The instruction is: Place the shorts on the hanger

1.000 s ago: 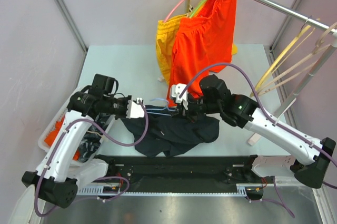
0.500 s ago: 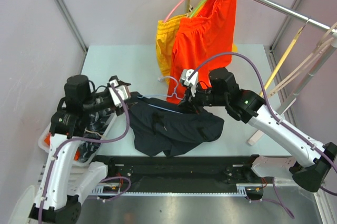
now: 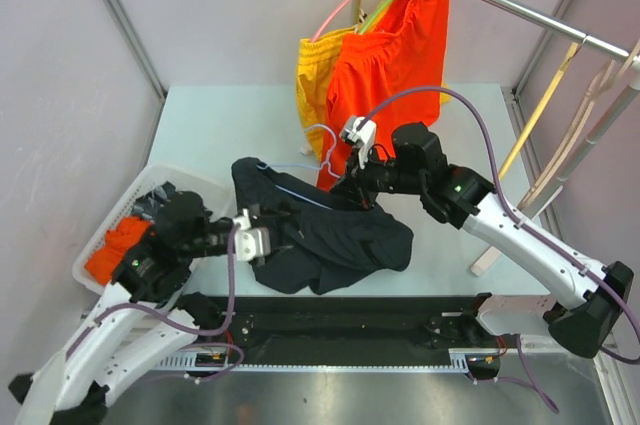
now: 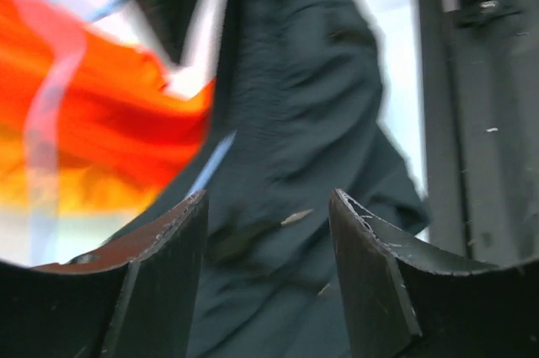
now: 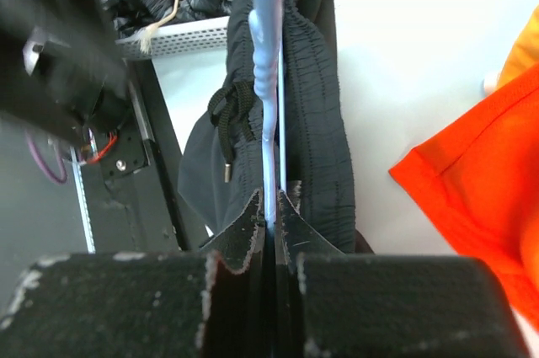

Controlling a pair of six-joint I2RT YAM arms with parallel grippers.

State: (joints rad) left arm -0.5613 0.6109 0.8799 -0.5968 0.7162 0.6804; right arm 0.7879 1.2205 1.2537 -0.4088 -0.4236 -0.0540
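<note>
The dark navy shorts [image 3: 330, 240] hang draped over the thin light-blue hanger [image 3: 292, 167], whose hook [image 3: 325, 150] points to the back. My right gripper [image 3: 352, 185] is shut on the hanger's wire [image 5: 263, 38], and the elastic waistband of the shorts [image 5: 316, 122] runs along both sides of it. My left gripper [image 3: 262, 242] stands open at the left lower side of the shorts [image 4: 303, 122], with fabric just beyond its fingertips [image 4: 189, 211] and nothing pinched between them.
Bright orange shorts [image 3: 390, 65] and yellow shorts [image 3: 312, 85] hang from the rail [image 3: 500, 0] at the back. Cream hangers [image 3: 570, 115] hang at the right. A white basket [image 3: 105, 235] with clothes sits at the left. The black base rail [image 3: 340, 315] runs along the near edge.
My left gripper has let go, opened and risen a little toward the near side. The right gripper has lifted the hanger a little toward the back, and the shorts now hang from it.
</note>
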